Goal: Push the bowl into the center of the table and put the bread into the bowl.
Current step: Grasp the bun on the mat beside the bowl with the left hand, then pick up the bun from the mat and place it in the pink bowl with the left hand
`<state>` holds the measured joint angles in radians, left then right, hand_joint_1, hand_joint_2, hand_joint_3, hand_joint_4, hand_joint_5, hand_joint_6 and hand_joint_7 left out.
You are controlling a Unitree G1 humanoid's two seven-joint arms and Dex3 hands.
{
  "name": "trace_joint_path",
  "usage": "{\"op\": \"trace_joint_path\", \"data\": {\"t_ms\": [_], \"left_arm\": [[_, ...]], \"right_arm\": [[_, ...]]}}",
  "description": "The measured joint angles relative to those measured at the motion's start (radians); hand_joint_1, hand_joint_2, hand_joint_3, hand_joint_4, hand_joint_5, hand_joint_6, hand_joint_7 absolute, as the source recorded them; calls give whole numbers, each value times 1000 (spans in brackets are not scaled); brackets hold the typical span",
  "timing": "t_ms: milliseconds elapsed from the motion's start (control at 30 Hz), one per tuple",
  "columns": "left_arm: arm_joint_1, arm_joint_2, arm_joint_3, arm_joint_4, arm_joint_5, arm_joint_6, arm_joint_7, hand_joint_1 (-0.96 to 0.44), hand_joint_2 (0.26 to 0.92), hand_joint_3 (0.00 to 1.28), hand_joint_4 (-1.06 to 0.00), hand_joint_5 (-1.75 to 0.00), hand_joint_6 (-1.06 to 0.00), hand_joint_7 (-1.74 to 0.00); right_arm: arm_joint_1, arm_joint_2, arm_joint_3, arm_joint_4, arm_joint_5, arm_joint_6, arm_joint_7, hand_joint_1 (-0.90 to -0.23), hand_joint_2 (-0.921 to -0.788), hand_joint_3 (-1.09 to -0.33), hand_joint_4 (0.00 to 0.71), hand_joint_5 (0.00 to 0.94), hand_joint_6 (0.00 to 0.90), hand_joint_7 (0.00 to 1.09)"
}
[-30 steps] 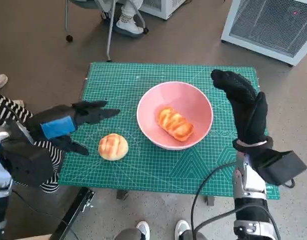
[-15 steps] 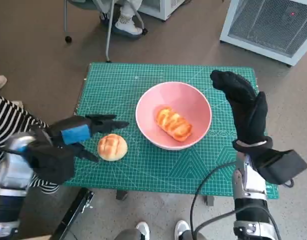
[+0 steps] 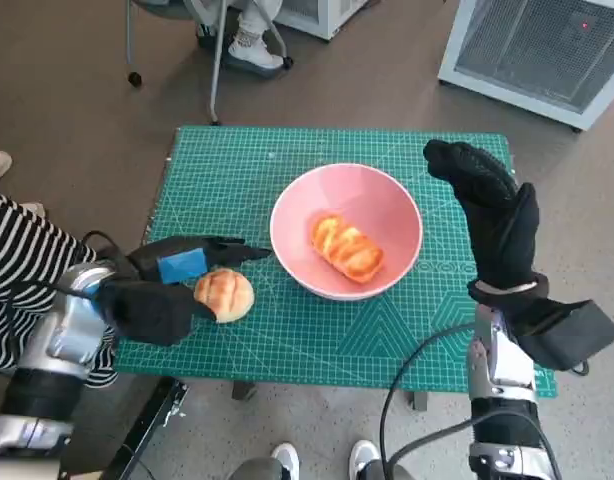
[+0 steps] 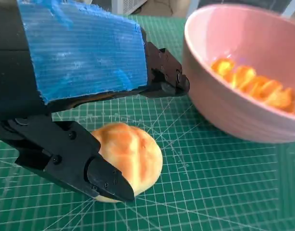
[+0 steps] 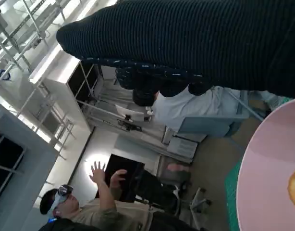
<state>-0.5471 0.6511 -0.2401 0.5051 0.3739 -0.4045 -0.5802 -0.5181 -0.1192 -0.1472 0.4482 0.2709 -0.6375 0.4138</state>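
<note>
Head view: the bun is being straddled by the left hand near the counter's left edge, fingers apart, not clamped. The right hand is being held open beside the bowl, which is sitting mid-counter with one loaf inside. A shallow grasp could be letting the bun roll away.
</note>
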Motion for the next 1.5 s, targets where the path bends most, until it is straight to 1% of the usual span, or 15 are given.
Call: {"op": "trace_joint_path", "data": {"t_ms": [33,133,200,233,300,333,400,467,500,533,633,700,900,1100,1500], "left_arm": [[-5,-2,-6,12,12,-5,9,-10,786,16,-452,-68,-539,-114],[-21,-3,-23,40,38,-16,32,-3,801,21,-535,-87,-618,-157],[-28,-3,-28,50,51,-20,41,4,814,19,-594,-90,-641,-234],[-32,-3,-30,56,54,-21,44,6,818,17,-611,-88,-634,-277],[-37,-3,-34,65,58,-21,45,21,841,15,-683,-124,-598,-495],[-39,-3,-35,67,59,-21,45,29,849,15,-716,-147,-595,-565],[-40,-3,-39,69,60,-21,45,36,856,13,-725,-209,-585,-634],[-40,-3,-41,69,61,-19,44,46,868,10,-665,-442,-574,-728],[-40,-3,-41,69,61,-18,44,-99,887,62,-648,-558,-578,-942],[-40,-3,-41,69,60,-17,43,-63,899,91,-624,-804,-569,-1063],[-40,1,-41,67,59,-17,43,-20,914,122,-607,-1106,-556,-1190],[-40,4,-41,67,59,-17,43,-9,917,124,-613,-1175,-556,-1209],[-39,11,-41,67,59,-17,43,0,920,109,-646,-1250,-572,-1175],[-37,16,-39,62,58,-16,43,2,920,91,-673,-1246,-590,-1141],[-21,25,-24,24,56,-12,37,2,920,88,-679,-1243,-591,-1137]], "right_arm": [[2,0,0,-2,0,0,-1,-738,-921,-738,190,6,1,632],[8,0,0,-7,0,1,-3,-739,-921,-738,190,5,1,632],[11,0,-1,-11,-1,1,-3,-740,-921,-738,191,6,1,633],[13,0,-1,-13,-1,1,-3,-740,-921,-738,191,6,1,633],[15,-1,-2,-15,0,1,-3,-741,-921,-737,191,5,1,633],[15,-1,-2,-16,0,1,-3,-742,-921,-737,192,5,2,634],[17,-2,-2,-16,0,1,-3,-742,-921,-737,192,6,3,634],[18,-2,-3,-16,0,1,-3,-744,-921,-736,192,6,6,635],[18,-2,-3,-16,0,1,-3,-744,-921,-736,192,5,6,636],[18,-2,-3,-16,0,1,-3,-744,-921,-736,192,5,7,636],[18,-2,-3,-15,-1,1,-4,-744,-921,-738,191,4,7,636],[18,-2,-3,-15,-1,1,-4,-744,-921,-738,191,4,6,637],[18,-1,-1,-15,-1,1,-6,-744,-921,-741,190,3,4,638],[18,0,-1,-14,-1,1,-6,-743,-921,-742,189,3,1,640],[18,0,0,-12,0,3,-6,-743,-921,-743,189,2,-1,630]]}}
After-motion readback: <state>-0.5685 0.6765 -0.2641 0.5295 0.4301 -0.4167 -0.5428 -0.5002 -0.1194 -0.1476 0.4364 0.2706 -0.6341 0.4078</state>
